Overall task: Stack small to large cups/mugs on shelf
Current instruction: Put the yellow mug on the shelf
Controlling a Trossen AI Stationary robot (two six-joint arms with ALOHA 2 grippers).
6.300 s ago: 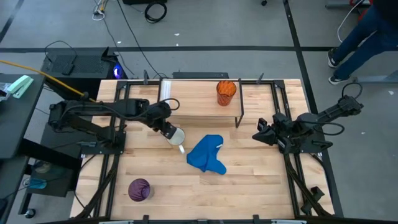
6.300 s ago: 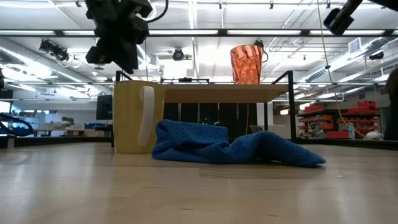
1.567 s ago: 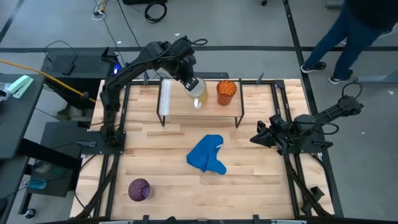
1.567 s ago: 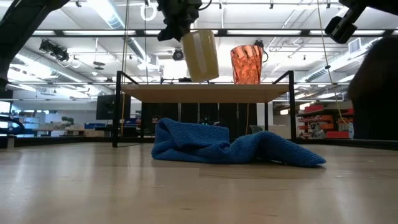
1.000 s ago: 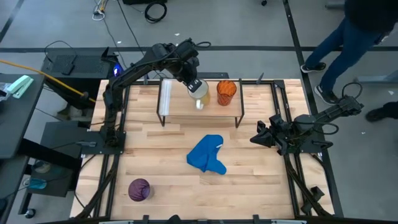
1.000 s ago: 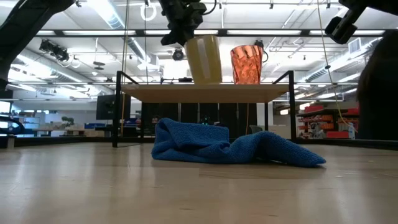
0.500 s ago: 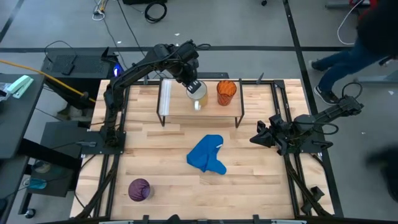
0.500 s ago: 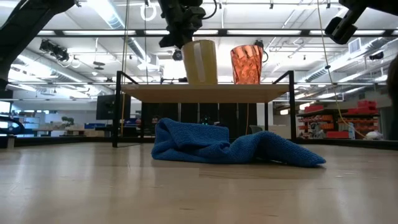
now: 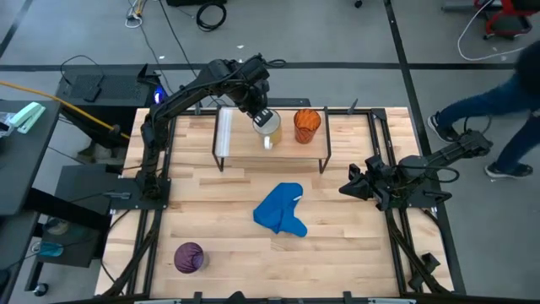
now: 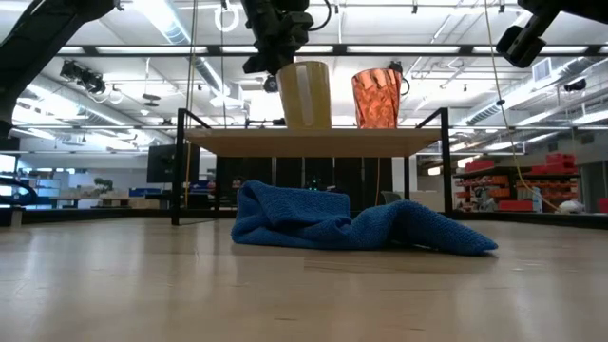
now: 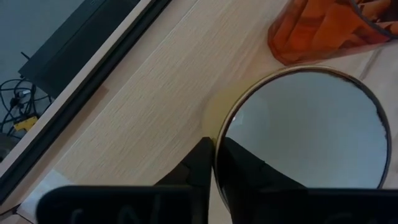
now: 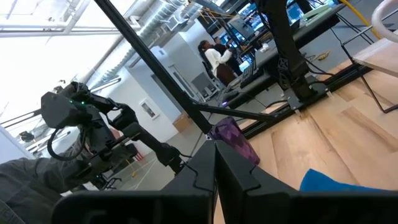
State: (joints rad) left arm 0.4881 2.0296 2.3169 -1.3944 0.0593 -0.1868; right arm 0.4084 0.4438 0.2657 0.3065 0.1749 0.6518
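The yellow mug [image 9: 270, 129] stands upright on the light-wood shelf [image 9: 240, 143], just left of the translucent orange cup [image 9: 307, 125], which stands on the shelf's right part. My left gripper [image 9: 261, 116] is shut on the mug from above. The mug [image 10: 306, 95], the orange cup [image 10: 376, 98] and the shelf [image 10: 313, 142] also show in the low view. The purple cup [image 9: 189, 257] lies on the table at the near left. My right gripper [image 9: 348, 187] is shut and empty at the table's right side. My left gripper holds the mug's rim [image 11: 219, 134] on the side away from the orange cup [image 11: 323, 28]. One finger [image 11: 239, 168] is inside the mug and one [image 11: 198, 163] outside, with the wall pinched between them. The fingers come from above, pointing down. The mug is upright, its base [image 10: 306, 125] on the shelf board.
A crumpled blue cloth [image 9: 281, 211] lies mid-table in front of the shelf. Black frame rails run along the table's left and right sides. A person [image 9: 506, 93] walks on the floor beyond the far right corner.
My left gripper has gone up with the mug. The mug has come up onto the shelf board beside the orange cup. The gripper stays shut on it.
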